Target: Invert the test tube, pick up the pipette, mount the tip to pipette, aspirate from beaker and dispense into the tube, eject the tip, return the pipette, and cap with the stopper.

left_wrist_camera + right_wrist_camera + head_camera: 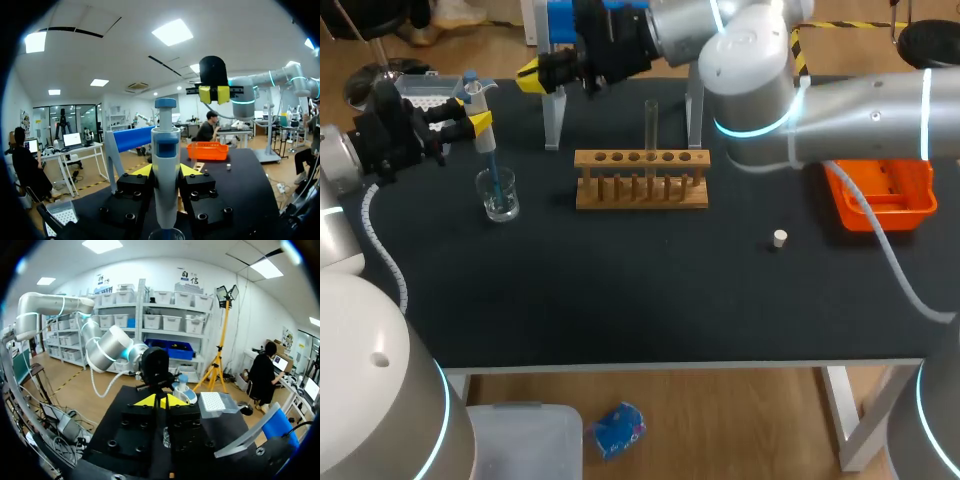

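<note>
My left gripper [475, 122] is shut on the white and blue pipette [477, 108], and holds it upright at the table's far left. The pipette's blue tip [492, 170] dips into the glass beaker [498, 196]. In the left wrist view the pipette [166, 150] stands between the yellow fingertips [142, 170]. My right arm reaches across to the far left. Its gripper [534, 75] is shut and empty, a little to the right of the pipette's top. A clear test tube [651, 124] stands upright in the wooden rack [640, 180]. The small stopper [779, 238] lies right of the middle.
An orange tray [880, 200] sits at the right edge. A clear pipette stand [555, 112] rises behind the rack, close under my right gripper [160, 401]. A tip box [423, 90] lies in the far left corner. Bare black tabletop [640, 300] stretches along the front.
</note>
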Robot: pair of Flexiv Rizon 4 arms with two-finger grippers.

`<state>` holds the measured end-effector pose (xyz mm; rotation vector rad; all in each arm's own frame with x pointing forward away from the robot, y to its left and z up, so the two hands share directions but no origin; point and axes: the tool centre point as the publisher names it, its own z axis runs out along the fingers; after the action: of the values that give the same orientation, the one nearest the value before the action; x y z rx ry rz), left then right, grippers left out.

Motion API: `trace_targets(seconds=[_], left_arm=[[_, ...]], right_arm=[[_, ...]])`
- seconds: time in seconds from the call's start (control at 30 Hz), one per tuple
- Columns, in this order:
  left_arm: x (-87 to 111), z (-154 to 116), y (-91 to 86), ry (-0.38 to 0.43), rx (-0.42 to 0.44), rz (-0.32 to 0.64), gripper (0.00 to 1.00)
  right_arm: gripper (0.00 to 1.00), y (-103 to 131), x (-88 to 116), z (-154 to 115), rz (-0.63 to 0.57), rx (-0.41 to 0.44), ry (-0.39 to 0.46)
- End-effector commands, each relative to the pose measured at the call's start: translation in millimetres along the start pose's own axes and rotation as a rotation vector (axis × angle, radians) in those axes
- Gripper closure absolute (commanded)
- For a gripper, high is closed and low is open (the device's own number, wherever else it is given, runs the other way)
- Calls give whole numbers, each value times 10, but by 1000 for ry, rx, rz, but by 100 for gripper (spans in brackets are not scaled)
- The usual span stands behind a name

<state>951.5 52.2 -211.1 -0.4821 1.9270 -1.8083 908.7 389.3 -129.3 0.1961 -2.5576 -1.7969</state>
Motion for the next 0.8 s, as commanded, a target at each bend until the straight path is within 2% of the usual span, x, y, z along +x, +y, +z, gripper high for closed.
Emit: trace_targets(seconds=[0.03,0.73,0.8], left_arm=[[-1,3,8,-1,3,2,100],[-1,3,8,-1,3,2,100],[-1,3,8,-1,3,2,100]], right_arm=[[100,128,-72,64,4,-5,337],[100,128,-72,64,4,-5,337],[100,131,-123,69,-2,-38,343]])
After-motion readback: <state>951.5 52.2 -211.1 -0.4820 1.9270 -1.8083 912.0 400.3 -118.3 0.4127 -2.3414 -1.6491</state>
